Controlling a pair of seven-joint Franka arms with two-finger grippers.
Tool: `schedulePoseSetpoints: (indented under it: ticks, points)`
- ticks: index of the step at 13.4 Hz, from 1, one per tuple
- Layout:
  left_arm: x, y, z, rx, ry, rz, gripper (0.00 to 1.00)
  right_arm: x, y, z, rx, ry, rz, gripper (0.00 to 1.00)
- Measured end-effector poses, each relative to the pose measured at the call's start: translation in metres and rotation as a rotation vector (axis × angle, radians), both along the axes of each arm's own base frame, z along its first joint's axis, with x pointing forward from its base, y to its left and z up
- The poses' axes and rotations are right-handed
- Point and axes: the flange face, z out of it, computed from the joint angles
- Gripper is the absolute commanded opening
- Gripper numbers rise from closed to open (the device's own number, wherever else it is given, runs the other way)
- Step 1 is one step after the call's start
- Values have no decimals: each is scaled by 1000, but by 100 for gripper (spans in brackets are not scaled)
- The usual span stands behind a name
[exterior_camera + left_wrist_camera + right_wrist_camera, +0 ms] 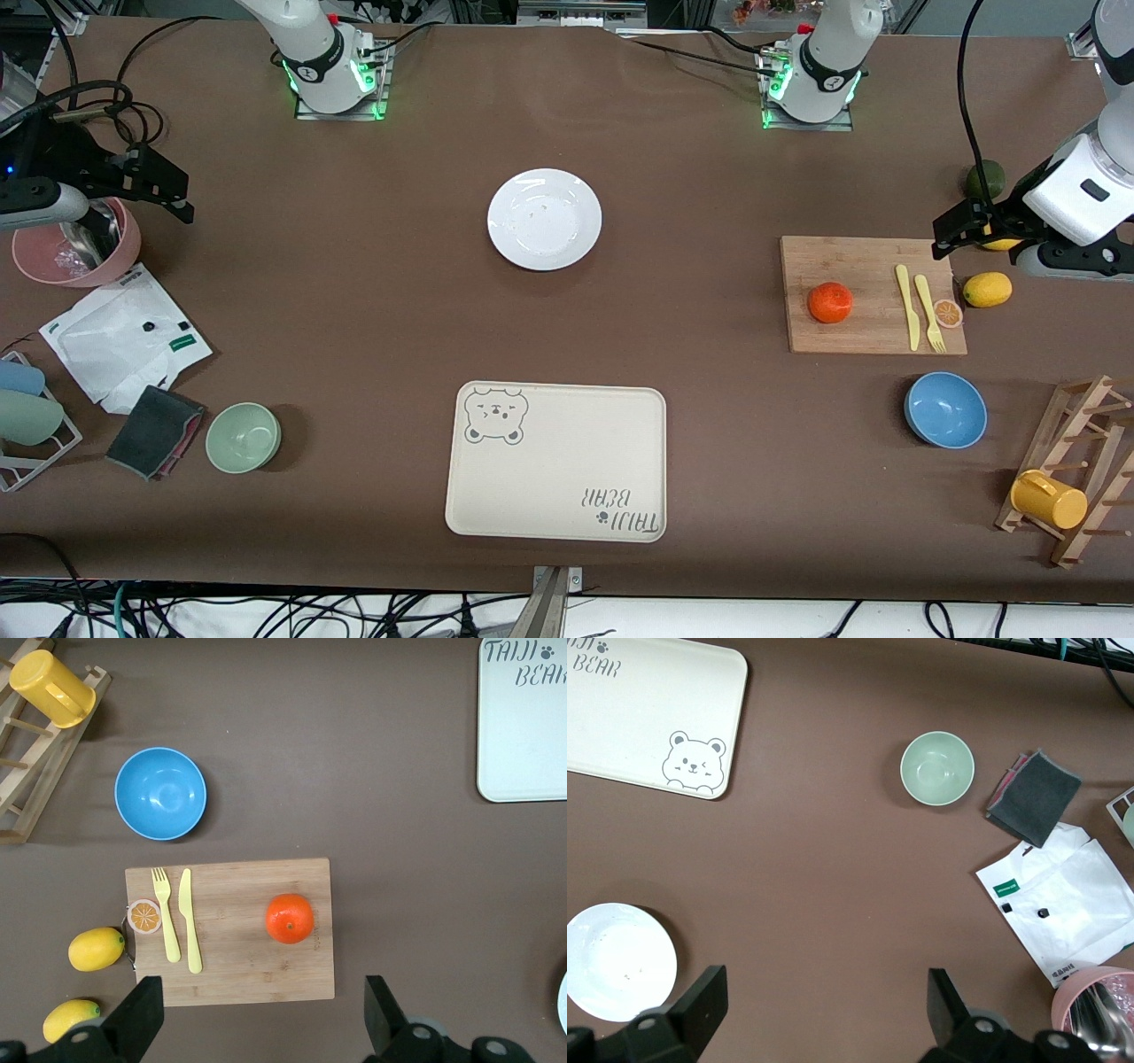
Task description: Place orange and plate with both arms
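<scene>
The orange (830, 302) sits on a wooden cutting board (868, 266) toward the left arm's end of the table; it also shows in the left wrist view (290, 918). The white plate (544, 219) lies bare in the middle of the table, farther from the front camera than the cream bear tray (556, 461); it also shows in the right wrist view (616, 961). My left gripper (961, 226) (261, 1019) is open and empty, up over the board's edge, apart from the orange. My right gripper (173, 190) (824, 1010) is open and empty, up by a pink bowl.
A yellow fork, a knife (907, 306) and an orange slice lie on the board. Two lemons (987, 289) and a green fruit lie beside it. A blue bowl (945, 409), a wooden rack with a yellow cup (1048, 499), a green bowl (243, 437), a pink bowl (75, 244), a white bag and a dark cloth stand around.
</scene>
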Motion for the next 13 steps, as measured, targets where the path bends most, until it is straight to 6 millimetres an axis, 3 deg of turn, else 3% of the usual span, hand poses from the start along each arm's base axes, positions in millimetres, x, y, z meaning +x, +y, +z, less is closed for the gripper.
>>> schedulePoseSetpoints:
  ticks: [13]
  points:
    - [0,0,-1,0,3,0,100,0,0,-5,-2,14,0,100]
